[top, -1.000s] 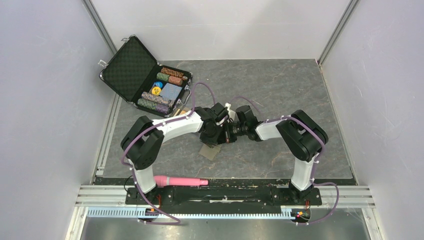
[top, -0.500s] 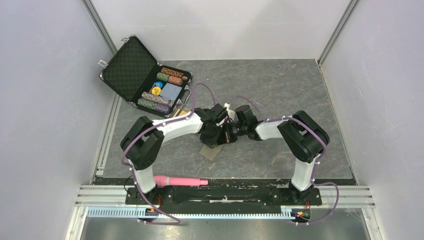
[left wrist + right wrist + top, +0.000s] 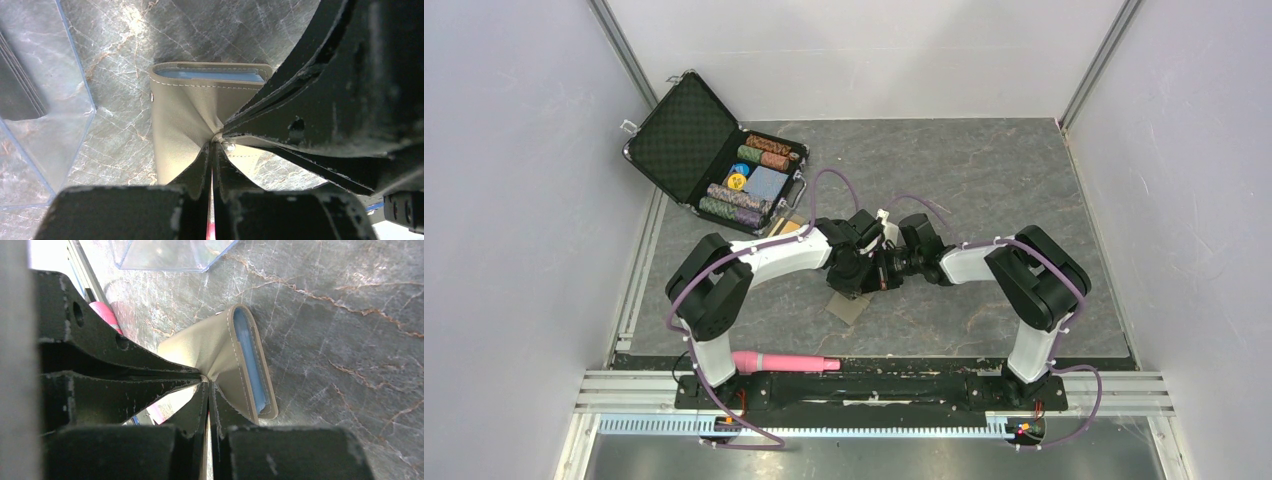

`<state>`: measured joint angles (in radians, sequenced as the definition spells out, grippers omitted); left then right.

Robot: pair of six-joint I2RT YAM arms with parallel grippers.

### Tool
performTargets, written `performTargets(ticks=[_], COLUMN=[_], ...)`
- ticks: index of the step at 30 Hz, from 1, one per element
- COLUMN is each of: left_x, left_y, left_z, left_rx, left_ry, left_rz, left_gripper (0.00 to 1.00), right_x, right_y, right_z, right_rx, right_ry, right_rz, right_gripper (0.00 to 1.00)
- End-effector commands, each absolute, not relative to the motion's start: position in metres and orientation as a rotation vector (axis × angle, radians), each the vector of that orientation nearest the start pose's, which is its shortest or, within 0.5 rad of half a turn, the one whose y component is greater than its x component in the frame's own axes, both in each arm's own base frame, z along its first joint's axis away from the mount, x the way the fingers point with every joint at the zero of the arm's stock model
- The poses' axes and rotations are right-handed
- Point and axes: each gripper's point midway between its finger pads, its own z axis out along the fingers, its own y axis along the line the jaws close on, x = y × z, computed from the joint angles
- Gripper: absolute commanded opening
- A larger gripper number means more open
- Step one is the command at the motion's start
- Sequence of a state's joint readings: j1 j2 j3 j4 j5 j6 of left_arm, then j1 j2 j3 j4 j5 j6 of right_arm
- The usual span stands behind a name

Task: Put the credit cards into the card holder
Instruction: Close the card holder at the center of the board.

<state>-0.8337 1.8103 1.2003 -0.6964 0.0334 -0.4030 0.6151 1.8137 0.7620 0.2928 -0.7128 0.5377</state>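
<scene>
The taupe card holder (image 3: 182, 112) lies on the table, its light blue inside showing along the open edge. My left gripper (image 3: 214, 145) is shut on a pinch of its wall. My right gripper (image 3: 206, 382) is shut on the same pinch of the card holder (image 3: 220, 350) from the other side, and its fingers (image 3: 310, 110) cross the left wrist view. In the top view both grippers, left (image 3: 862, 272) and right (image 3: 882, 268), meet over the holder (image 3: 846, 306). One orange-gold card (image 3: 790, 226) peeks out beside the chip case. The other cards are not clearly seen.
An open black case of poker chips (image 3: 714, 155) stands at the back left. A pink cylinder (image 3: 784, 361) lies by the arm bases. A clear plastic box (image 3: 45, 105) lies on the table beside the holder, with a dark flat thing (image 3: 15, 85) at its edge.
Both grippers have shifted slightly to the right and toward the near edge while still pinching the holder. The holder has barely moved.
</scene>
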Motion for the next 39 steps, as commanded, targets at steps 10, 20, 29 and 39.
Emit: performTargets(ticks=[10, 20, 29, 39], left_x=[0.23, 0.235, 0.236, 0.235], left_y=[-0.281, -0.277, -0.278, -0.28], left_z=[0.018, 0.019, 0.019, 0.018], left_rx=[0.61, 0.582, 0.587, 0.589], left_ry=[2.831, 2.795, 2.791, 2.795], left_rz=[-0.289, -0.298, -0.303, -0.314], left_gripper=[0.02, 0.02, 0.02, 0.02], right_x=[0.193, 0.236, 0.233, 0.212], right_y=[0.324, 0.304, 0.299, 0.309], right_z=[0.031, 0.066, 0.095, 0.064], right_rx=[-0.718, -0.39, -0.323, -0.32], right_ry=[2.439, 2.361, 2.282, 2.415], right_rz=[1.471, 1.534, 1.606, 1.624], right_gripper=[0.0, 0.0, 0.0, 0.0])
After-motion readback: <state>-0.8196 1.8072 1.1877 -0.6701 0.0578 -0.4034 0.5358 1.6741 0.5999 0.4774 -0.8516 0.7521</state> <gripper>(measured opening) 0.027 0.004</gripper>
